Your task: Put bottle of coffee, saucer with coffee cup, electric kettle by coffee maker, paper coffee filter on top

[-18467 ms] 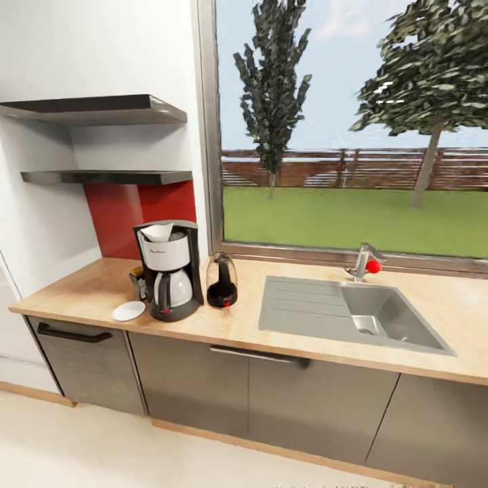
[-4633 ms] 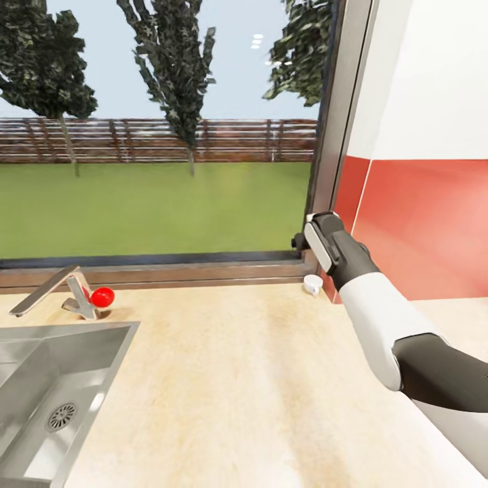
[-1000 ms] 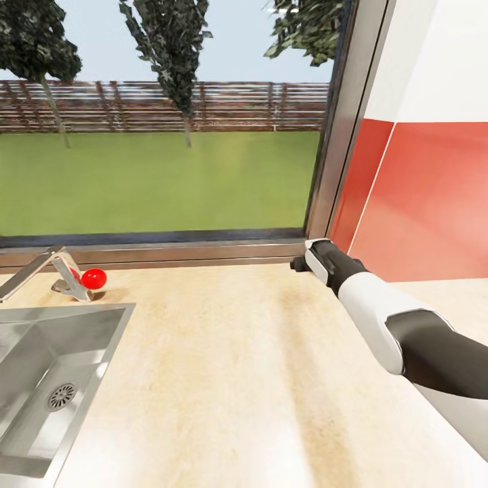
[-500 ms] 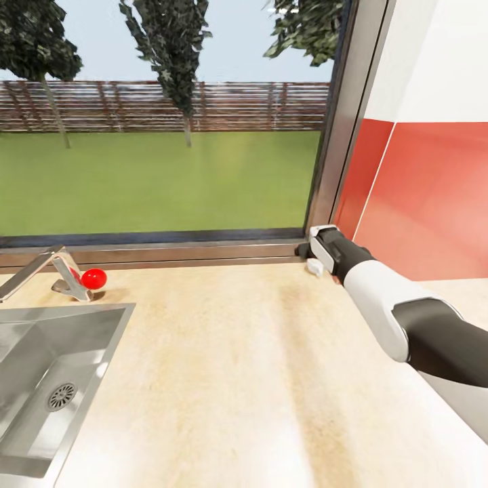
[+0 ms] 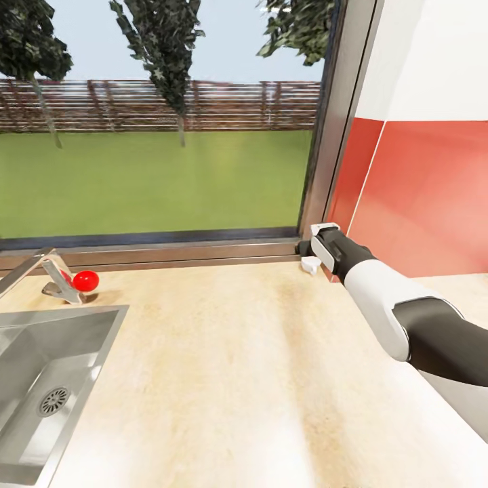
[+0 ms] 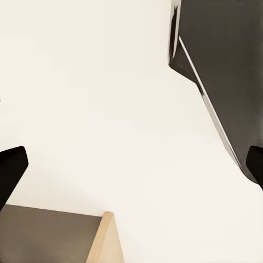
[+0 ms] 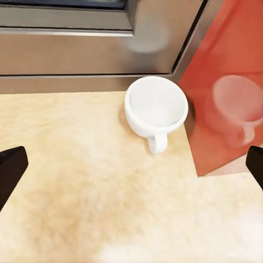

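The tiny white handled coffee cup [image 7: 156, 107] stands upright in the beige wood-grain kitchen countertop's [image 5: 224, 366] back corner, against the red wall panel [image 5: 420, 196]. The right gripper [image 7: 131, 164] hovers spread and empty, cup straight ahead, handle facing it.

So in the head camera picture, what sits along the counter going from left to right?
Sink → tap with red knob → bare countertop → coffee cup → right gripper → red wall panel.
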### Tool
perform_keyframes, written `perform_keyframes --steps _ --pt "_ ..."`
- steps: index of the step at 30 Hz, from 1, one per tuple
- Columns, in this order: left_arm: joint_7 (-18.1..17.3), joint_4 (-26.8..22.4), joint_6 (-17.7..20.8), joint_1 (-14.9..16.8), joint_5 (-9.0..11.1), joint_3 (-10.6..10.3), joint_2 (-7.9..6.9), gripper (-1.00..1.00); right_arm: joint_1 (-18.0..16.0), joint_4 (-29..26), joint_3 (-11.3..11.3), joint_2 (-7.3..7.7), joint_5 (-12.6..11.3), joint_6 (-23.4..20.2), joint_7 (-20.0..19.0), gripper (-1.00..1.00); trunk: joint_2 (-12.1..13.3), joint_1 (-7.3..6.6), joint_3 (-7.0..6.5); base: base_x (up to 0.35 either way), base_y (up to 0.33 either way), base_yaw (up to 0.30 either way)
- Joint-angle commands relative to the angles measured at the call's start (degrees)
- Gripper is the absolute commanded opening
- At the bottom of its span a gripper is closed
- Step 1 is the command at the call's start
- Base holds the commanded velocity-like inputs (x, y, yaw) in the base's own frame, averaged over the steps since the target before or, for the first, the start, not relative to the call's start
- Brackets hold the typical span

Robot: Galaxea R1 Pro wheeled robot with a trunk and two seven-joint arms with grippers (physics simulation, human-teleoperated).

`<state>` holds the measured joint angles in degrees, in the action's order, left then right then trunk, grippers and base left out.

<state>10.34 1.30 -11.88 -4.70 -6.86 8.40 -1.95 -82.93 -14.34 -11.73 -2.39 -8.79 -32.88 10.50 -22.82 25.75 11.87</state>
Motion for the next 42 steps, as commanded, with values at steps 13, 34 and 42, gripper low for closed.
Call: perform_keyframes --steps 13,34,42 --pt "0.2 0.1 -0.3 0.0 -0.6 0.5 -0.01 1.00 -2.7 3.0 -0.4 -0.11 -0.6 -0.2 0.4 1.00 -0.1 0.03 0.45 0.000 0.000 -0.001" --pt "0.2 0.1 -0.3 0.0 -0.6 0.5 -0.01 1.00 -3.8 3.1 -0.5 -0.25 -0.6 -0.2 0.3 1.00 -0.1 0.03 2.30 0.000 0.000 0.044" --pt "0.2 0.1 -0.3 0.0 -0.6 0.5 -0.01 1.00 -4.7 3.3 -0.5 -0.25 -0.6 -0.2 0.3 1.00 -0.1 0.03 3.01 0.000 0.000 0.072"
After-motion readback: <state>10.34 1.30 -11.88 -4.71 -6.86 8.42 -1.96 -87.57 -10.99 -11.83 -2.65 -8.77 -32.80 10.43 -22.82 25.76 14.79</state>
